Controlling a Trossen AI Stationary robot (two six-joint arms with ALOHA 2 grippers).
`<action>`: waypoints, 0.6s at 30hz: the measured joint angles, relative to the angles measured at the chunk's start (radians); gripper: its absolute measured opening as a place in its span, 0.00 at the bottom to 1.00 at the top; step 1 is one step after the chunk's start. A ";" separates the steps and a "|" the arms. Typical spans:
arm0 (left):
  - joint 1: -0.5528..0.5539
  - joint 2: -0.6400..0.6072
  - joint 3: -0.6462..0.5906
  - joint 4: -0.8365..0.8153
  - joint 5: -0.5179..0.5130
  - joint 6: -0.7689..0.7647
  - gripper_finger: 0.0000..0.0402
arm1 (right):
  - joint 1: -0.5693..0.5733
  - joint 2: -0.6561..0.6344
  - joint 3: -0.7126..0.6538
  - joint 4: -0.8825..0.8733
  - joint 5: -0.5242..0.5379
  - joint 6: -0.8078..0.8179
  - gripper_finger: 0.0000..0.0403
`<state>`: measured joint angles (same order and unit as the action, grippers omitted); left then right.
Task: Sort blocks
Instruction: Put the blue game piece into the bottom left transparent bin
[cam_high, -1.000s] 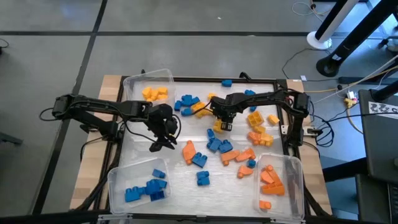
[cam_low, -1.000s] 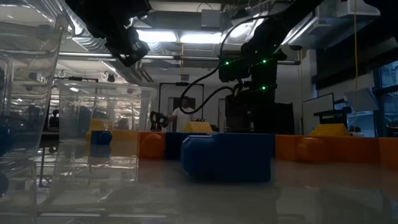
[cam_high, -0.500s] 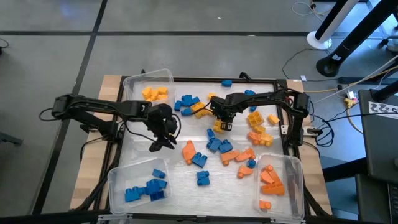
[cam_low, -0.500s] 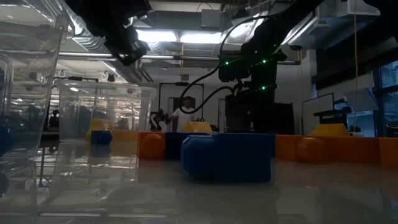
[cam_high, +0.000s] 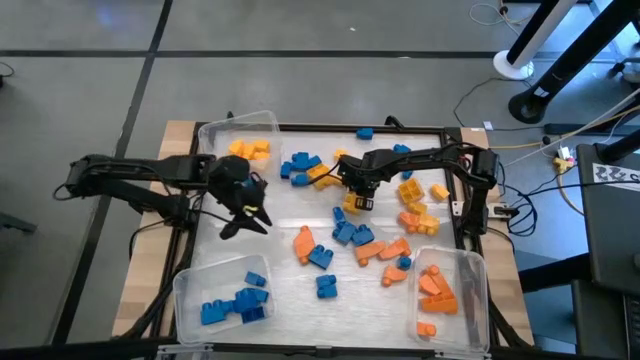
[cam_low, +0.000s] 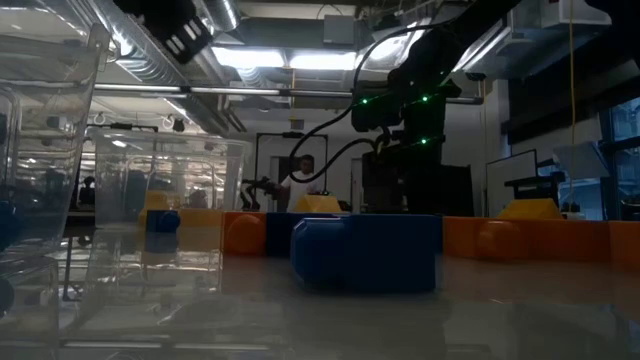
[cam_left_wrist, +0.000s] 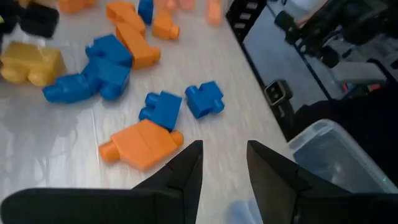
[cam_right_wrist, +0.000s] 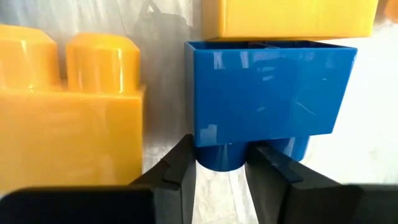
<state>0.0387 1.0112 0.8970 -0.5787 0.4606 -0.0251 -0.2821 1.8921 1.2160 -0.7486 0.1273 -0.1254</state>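
right gripper (cam_right_wrist: 219, 163): my fingers stand narrow, pinching one stud of the blue block (cam_right_wrist: 268, 93).
block: directly ahead of my tips, yellow blocks (cam_right_wrist: 68, 106) crowd beside it.
advice: lift straight, avoid dragging neighbours.
left gripper (cam_left_wrist: 222, 163): slightly parted, empty.

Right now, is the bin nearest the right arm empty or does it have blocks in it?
Not empty. The clear bin by the right arm holds several orange blocks, seen from above.

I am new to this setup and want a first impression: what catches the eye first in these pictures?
First, the loose blue, orange and yellow blocks scattered over the table's middle and right. Next, the right gripper, low among them with a blue block against its fingertips, between yellow ones. The left gripper hovers over the left side, with nothing between its fingers.
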 joint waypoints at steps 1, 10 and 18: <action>0.000 -0.017 0.000 -0.008 0.000 -0.001 0.28 | 0.000 -0.003 0.000 0.000 -0.001 -0.007 0.28; 0.000 -0.159 0.000 -0.087 -0.095 -0.021 0.28 | 0.000 -0.079 -0.001 0.045 0.011 -0.012 0.28; 0.000 -0.240 0.000 -0.148 -0.190 -0.032 0.28 | 0.005 -0.151 -0.001 0.128 -0.061 -0.012 0.28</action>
<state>0.0389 0.7711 0.8967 -0.7263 0.2705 -0.0566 -0.2769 1.7412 1.2152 -0.6203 0.0662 -0.1374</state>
